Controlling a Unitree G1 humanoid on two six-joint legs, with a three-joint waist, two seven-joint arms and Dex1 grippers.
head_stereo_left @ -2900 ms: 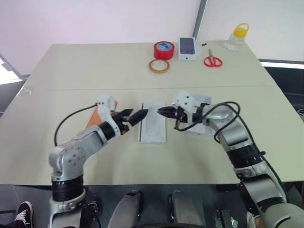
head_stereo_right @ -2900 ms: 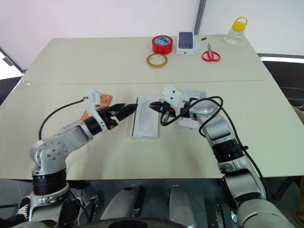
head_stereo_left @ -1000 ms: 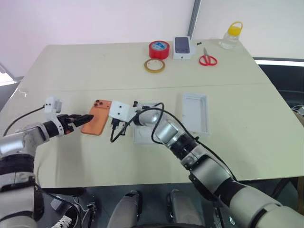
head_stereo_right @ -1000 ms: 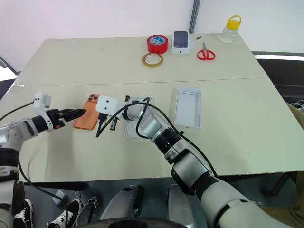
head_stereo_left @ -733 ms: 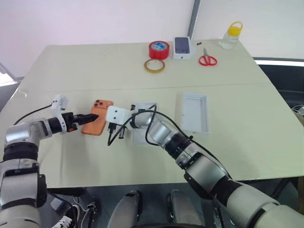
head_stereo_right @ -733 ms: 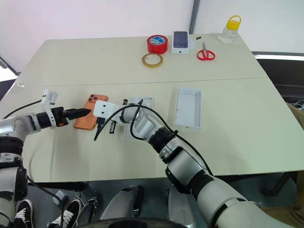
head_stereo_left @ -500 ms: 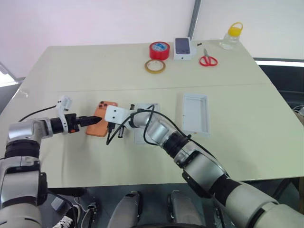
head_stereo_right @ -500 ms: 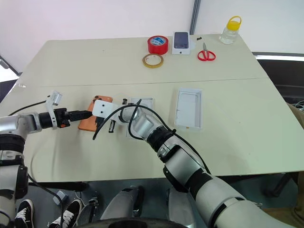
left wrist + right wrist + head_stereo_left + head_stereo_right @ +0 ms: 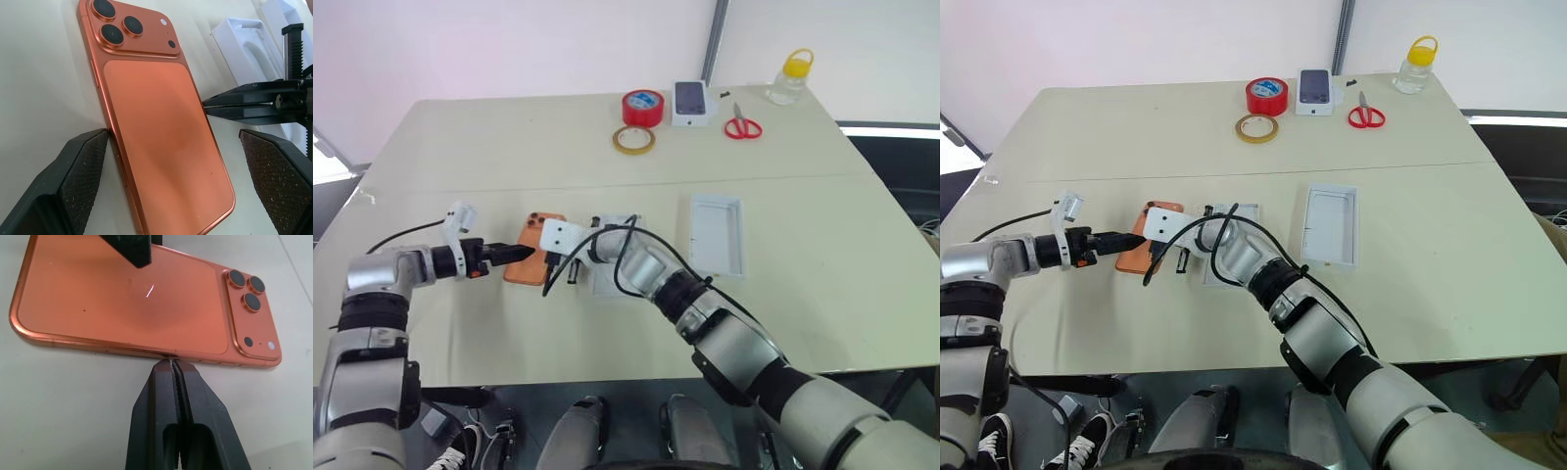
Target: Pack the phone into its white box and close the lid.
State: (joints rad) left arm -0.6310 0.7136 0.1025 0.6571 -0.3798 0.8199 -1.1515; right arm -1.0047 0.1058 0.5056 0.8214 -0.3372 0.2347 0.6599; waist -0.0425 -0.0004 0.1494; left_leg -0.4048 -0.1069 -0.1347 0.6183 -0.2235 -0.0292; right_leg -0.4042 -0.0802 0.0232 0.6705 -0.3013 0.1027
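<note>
A big pale table (image 9: 803, 245) holds the flat orange phone (image 9: 529, 261) lying back-up, with its three dark camera eyes showing, just left of a shallow white box (image 9: 612, 266) that waits beside it, while the white lid (image 9: 716, 234) lies well apart on the right. The left gripper (image 9: 171, 183) has its two black fingers spread wide on either side of the phone's near end, holding nothing yet, probably so it can squeeze the phone's long edges. The right gripper (image 9: 173, 364) is pinched tight with nothing in it, its tip touching the phone's other long edge, likely to stop the phone from sliding away.
</note>
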